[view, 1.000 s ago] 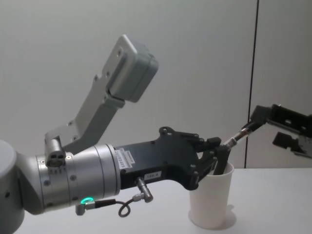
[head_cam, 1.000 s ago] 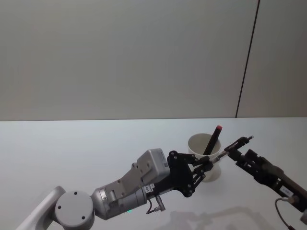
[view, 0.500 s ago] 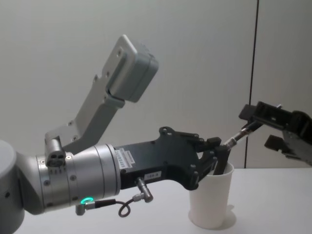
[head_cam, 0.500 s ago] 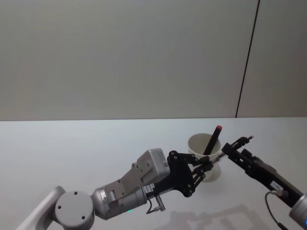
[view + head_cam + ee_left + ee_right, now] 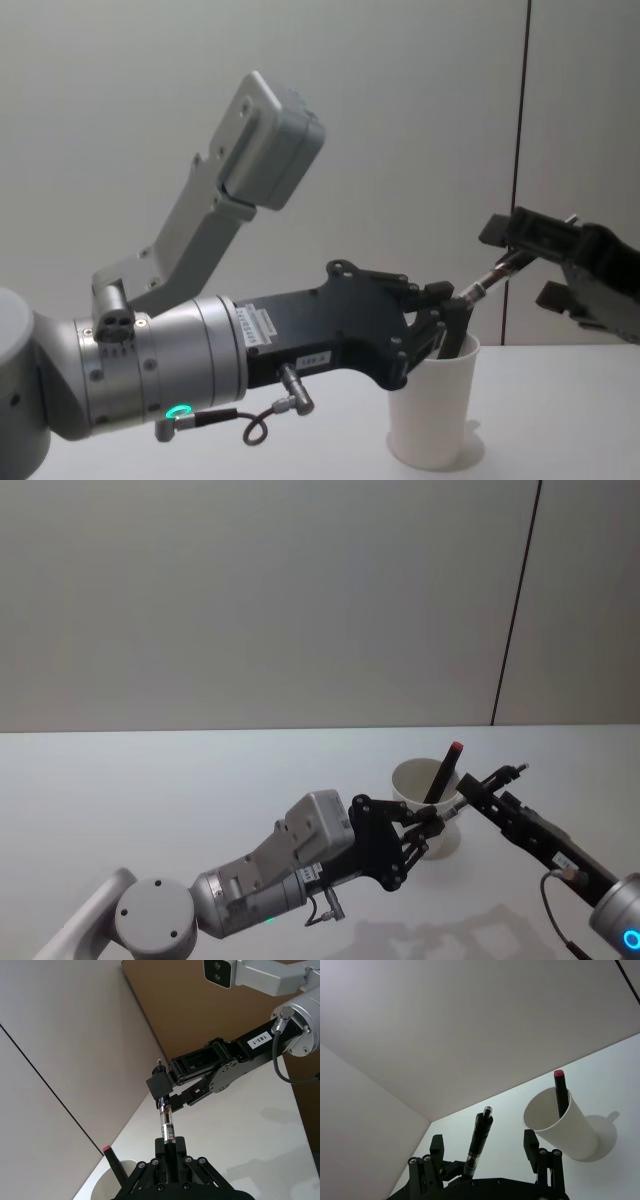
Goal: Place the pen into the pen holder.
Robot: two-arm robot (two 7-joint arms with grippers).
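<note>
The left gripper (image 5: 432,824) pinches a pen (image 5: 166,1127) by its lower end, just beside the rim of the pen holder (image 5: 430,820), the barrel slanting up and away toward the robot's right; the right gripper (image 5: 515,262), its fingers spread, has closed in over the last second, and now brackets the pen's free tip, one finger (image 5: 437,1147) on either side of the barrel with a gap showing on both; a handover looks to be in preparation, though no grip by the right side is made yet, so the pen remains the left arm's to carry; the pen holder, a white paper cup, stands upright on the pale tabletop (image 5: 150,780) where it stood before, and already holds a dark pen with a red cap (image 5: 455,748) leaning against its far wall; the task's pen is outside the cup, above and beside its rim. In the chest view the left gripper covers the near rim and part of the cup's mouth; whether the pen's lower end touches the rim cannot be told; the cup's floor is hidden everywhere.
</note>
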